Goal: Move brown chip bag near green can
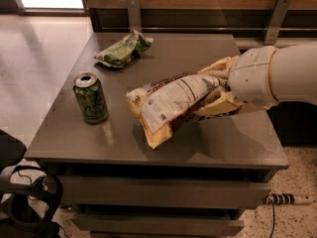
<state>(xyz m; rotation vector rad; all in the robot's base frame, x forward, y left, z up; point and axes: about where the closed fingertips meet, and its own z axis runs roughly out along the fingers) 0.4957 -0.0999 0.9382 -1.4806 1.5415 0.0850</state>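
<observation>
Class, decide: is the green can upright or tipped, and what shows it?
Upright: the can stands on its base, silver top facing up. The pincer, above the table, grips the bag.

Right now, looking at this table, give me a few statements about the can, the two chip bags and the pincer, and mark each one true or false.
1. The green can stands upright near the left edge of the table. True.
2. The brown chip bag lies flat at the back of the table. False: the pincer, reaching in from the right, holds it over the middle.
3. The green chip bag lies farther back than the green can. True.
4. The brown chip bag touches the green can. False: a strip of bare table separates them.
</observation>
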